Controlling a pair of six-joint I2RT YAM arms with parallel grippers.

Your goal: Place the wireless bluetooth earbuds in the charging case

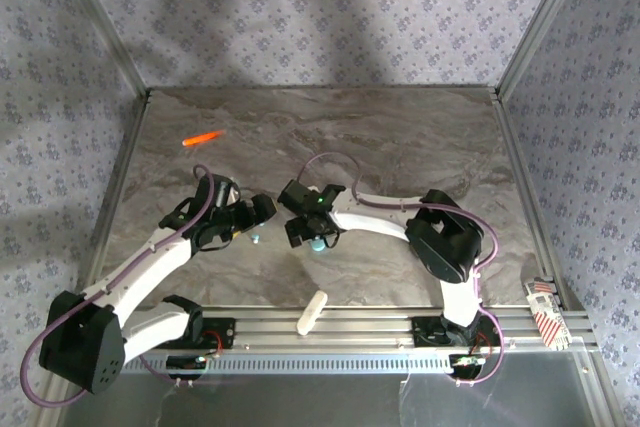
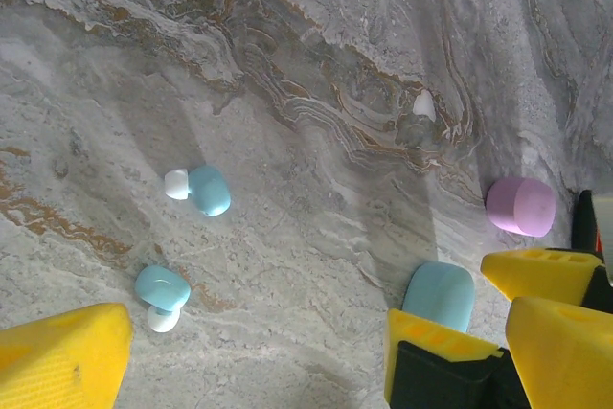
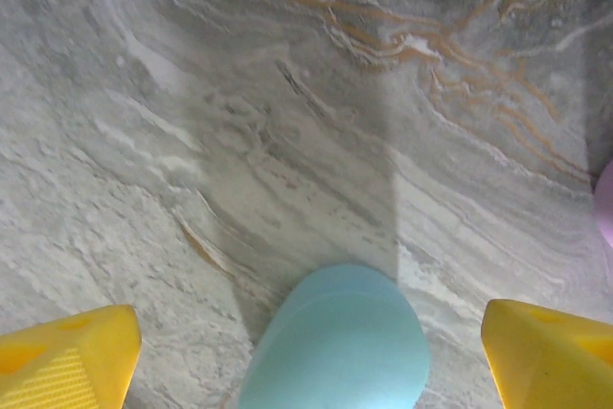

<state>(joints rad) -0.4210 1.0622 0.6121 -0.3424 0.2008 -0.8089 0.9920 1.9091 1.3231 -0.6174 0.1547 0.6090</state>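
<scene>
The left tool (image 1: 258, 217) hangs released, jaws wide, over the desk (image 1: 400, 137). Under it, on the bare stone, lie a teal bud (image 2: 161, 289) and, a little apart from it, a second bud (image 2: 208, 189), each with a white tip. Both look tiny, light and glossy, so a hard pinch would likely make them skid or pop free. The safer hold is a gentle one across the rounded teal body, leaving the white tip clear. To their right sits the teal case (image 3: 335, 342), smooth and probably quick to slide, between the spread jaws of the right tool (image 3: 306, 325), which is released, with neither finger touching it. Beyond that lies a pink case (image 2: 520, 206)
</scene>
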